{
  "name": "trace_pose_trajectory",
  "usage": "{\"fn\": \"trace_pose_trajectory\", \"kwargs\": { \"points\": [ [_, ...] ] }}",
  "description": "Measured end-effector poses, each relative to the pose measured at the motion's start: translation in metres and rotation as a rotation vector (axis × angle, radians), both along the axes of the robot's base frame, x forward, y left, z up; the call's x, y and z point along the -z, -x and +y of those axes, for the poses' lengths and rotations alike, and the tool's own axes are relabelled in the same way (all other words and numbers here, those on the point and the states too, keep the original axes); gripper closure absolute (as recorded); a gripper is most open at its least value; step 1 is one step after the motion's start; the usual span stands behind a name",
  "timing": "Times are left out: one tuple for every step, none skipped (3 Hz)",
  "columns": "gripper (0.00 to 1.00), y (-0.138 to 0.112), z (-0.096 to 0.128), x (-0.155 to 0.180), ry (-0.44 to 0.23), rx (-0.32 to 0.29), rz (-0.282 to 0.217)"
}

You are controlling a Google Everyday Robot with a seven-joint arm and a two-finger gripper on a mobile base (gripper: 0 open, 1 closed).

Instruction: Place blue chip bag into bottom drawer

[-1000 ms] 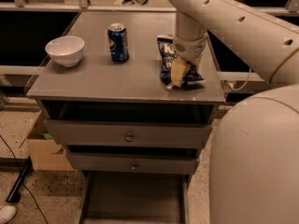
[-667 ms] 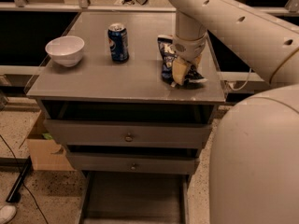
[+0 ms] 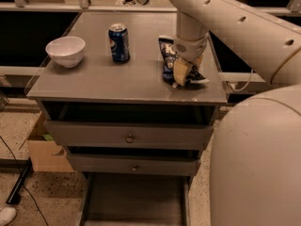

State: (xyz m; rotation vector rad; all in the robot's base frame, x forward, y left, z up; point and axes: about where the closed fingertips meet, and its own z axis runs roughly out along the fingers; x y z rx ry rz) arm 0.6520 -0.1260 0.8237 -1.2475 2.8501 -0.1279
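Lying beneath the gripper (image 3: 181,73), the blue chip bag (image 3: 166,56) seemingly touches it.

floor (image 3: 51,194): speckled | furniture: grey cabinet (image 3: 94,81), 2 knobbed drawers (image 3: 89,134) | left: cardboard box (image 3: 44,155) | gripper (image 3: 182,73): over cabinet top, right side

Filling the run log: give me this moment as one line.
end effector: at blue chip bag on cabinet top | bottom drawer: open, bag not in it
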Motion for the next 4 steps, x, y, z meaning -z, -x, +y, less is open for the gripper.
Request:
{"fn": "trace_pose_trajectory", "kwargs": {
  "points": [
    [1.00, 0.000, 0.000, -0.004, 0.000, 0.000, 0.000],
    [1.00, 0.007, -0.014, -0.041, -0.020, -0.021, -0.047],
    [1.00, 0.015, -0.025, -0.077, -0.036, -0.047, -0.086],
    [1.00, 0.035, -0.044, -0.125, -0.043, -0.074, -0.151]
  ]
}}
